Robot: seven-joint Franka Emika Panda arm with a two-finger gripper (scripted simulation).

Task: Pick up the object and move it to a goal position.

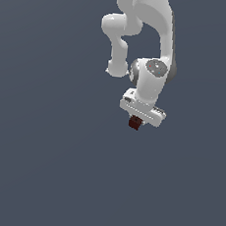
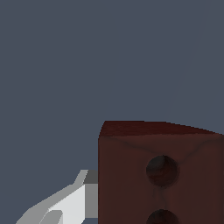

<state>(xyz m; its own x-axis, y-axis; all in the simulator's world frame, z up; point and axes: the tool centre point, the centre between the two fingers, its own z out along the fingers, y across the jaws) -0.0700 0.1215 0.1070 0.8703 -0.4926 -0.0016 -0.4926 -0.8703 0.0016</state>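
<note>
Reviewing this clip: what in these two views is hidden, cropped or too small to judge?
- Exterior view: the gripper fingertips are hidden by the block; its dots are too small to see.
- Wrist view: the block is cut off by the frame edge; only one finger shows, so the grip on the far side is unseen.
- Both views: no goal marker is visible, and the surface is a plain grey, so the block's height above it cannot be told.

A: The exterior view stands well back, facing the arm (image 1: 151, 50) head-on against plain grey; no table edge shows.

B: The wrist view sits very near, past one of the fingers (image 2: 65, 205). Both share the block (image 1: 135, 123).
</note>
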